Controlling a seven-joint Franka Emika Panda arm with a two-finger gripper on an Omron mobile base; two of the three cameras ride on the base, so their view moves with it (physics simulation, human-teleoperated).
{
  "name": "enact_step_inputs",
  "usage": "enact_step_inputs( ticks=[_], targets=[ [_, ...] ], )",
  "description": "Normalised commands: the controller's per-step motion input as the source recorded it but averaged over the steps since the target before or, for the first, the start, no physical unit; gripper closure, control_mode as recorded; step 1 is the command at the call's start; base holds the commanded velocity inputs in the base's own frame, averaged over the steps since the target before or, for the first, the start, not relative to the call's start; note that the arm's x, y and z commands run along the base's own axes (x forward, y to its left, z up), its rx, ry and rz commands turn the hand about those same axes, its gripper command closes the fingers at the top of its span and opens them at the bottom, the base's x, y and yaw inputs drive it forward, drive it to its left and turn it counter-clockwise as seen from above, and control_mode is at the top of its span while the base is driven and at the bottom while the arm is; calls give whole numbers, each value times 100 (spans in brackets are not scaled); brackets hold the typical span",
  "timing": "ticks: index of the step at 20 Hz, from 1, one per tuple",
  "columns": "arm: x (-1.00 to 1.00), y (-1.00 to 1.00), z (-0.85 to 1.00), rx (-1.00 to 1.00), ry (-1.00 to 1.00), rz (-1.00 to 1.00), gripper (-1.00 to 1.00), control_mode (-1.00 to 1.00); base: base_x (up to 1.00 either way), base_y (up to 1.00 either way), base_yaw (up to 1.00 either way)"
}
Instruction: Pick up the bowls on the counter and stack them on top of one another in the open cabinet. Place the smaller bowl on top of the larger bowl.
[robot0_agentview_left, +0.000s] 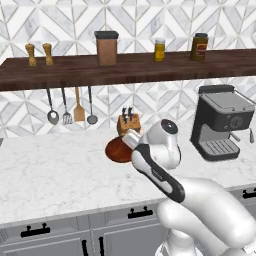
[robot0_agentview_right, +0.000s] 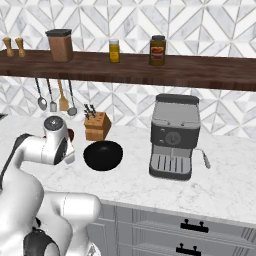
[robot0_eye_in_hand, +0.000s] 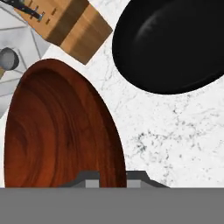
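Your claw (robot0_eye_in_hand: 112, 178) hangs low over the white marble table (robot0_agentview_left: 55, 175), its two dark tips just showing at the bottom of the hand view, one on either side of the near rim of the red-brown bowl (robot0_eye_in_hand: 61, 131). The tips sit a small gap apart, gripping the rim between them.

The red-brown bowl is shallow and plate-like, with wood-grain rings across its inside. In the left base view it (robot0_agentview_left: 118, 150) is held a little above the table just in front of the knife block (robot0_agentview_left: 128, 124), half hidden behind your arm's wrist.

The black bowl (robot0_agentview_right: 103, 155) is glossy, deeper and wider. It stands upright on the table in front of the knife block (robot0_agentview_right: 97, 126) and just beside the red-brown bowl, with a strip of bare marble between them in the hand view, where the black bowl (robot0_eye_in_hand: 175, 43) shows beside the knife block (robot0_eye_in_hand: 70, 26).

Well to the other side of the knife block from the red-brown bowl stands a dark espresso machine (robot0_agentview_right: 174, 135). Above the knife block, utensils (robot0_agentview_left: 70, 107) hang under a dark wooden shelf (robot0_agentview_left: 125, 70) carrying jars and shakers.
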Motion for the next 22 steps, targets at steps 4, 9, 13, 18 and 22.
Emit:
enact_step_inputs(
  ticks=[4,9,13,18,22],
  targets=[
    [-47,-73,59,6,4,0,100,-100,0,0,0],
    [-30,-55,49,0,1,-3,100,-100,0,0,0],
    [-2,-83,30,0,3,-4,100,-100,0,0,0],
    [7,-63,5,0,4,-1,100,-100,0,0,0],
    [26,-11,0,-2,3,0,100,-100,0,0,0]
  ],
)
